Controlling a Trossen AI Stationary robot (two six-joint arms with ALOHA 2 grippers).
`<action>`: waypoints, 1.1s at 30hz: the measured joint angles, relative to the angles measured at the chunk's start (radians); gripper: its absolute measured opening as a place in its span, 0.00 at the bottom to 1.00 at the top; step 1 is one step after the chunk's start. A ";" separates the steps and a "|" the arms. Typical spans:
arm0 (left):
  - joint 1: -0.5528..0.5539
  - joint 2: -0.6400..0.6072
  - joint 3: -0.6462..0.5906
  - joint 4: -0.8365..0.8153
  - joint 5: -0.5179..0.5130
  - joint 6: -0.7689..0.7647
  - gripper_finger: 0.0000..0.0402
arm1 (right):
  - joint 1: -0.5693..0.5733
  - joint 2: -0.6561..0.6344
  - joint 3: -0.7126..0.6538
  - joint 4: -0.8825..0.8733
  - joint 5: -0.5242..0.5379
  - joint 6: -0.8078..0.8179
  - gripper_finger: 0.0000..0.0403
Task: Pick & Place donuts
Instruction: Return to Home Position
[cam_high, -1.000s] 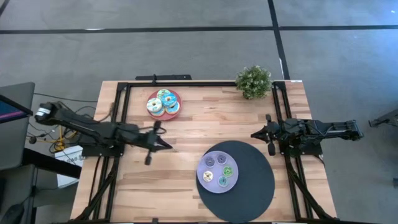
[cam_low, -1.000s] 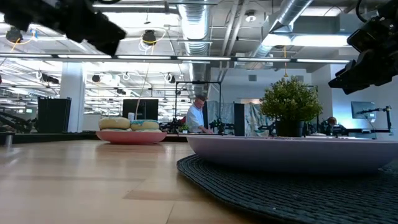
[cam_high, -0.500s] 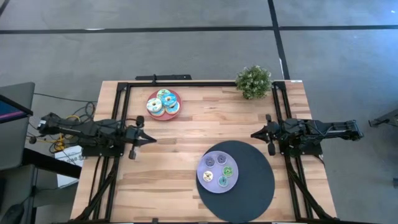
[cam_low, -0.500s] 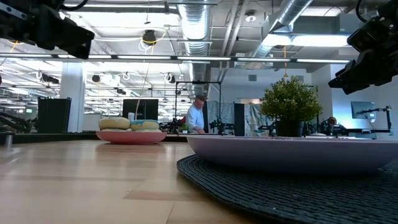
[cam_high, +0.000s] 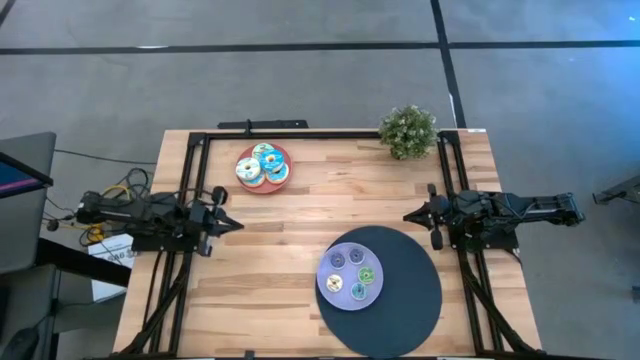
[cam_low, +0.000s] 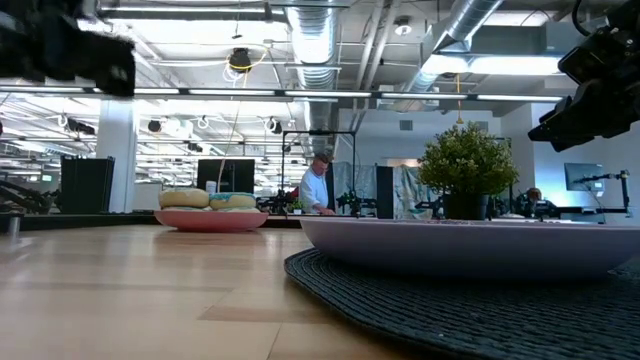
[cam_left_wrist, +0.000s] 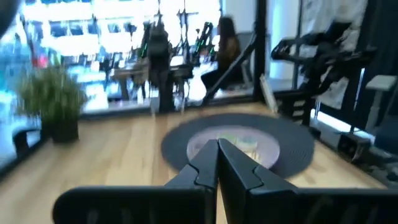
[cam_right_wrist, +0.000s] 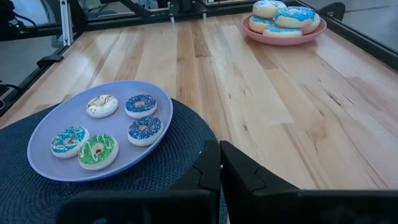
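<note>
Left gripper (cam_high: 222, 224) closed together, empty, at worktop (cam_high: 300, 215) left edge; right gripper (cam_high: 412, 215) closed, parked opposite. Donuts (cam_high: 263, 166) plated. Risk: left arm snagging frame rail (cam_high: 199, 160), jolting pink plate (cam_high: 285, 155).

Smeared, clipped or masked.
Blurred throughout the left wrist view: small leafy potted plant (cam_left_wrist: 53, 99), round dark woven mat (cam_left_wrist: 298, 152), flat lavender round plate (cam_left_wrist: 264, 149), and small iced donuts (cam_left_wrist: 239, 142) reduced to a pale smudge. Lost altogether behind that plate's rim in the low view. Smeared and cut by that view's upper-left corner: dark left arm (cam_low: 60, 55); clipped at its right edge: dark right arm (cam_low: 600, 85). Too small to count from above: large iced donuts (cam_high: 263, 166) piled on flat pink round plate (cam_high: 285, 157).
</note>
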 joint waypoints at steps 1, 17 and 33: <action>0.005 -0.006 -0.030 0.020 -0.003 -0.023 0.00 | 0.000 0.000 0.000 0.000 0.000 0.000 0.00; 0.169 -0.011 -0.072 0.064 0.058 -0.030 0.00 | 0.000 0.000 0.000 0.000 0.000 0.000 0.00; 0.190 -0.008 -0.073 0.033 -0.017 -0.117 0.00 | 0.000 0.000 0.000 0.000 0.000 0.000 0.00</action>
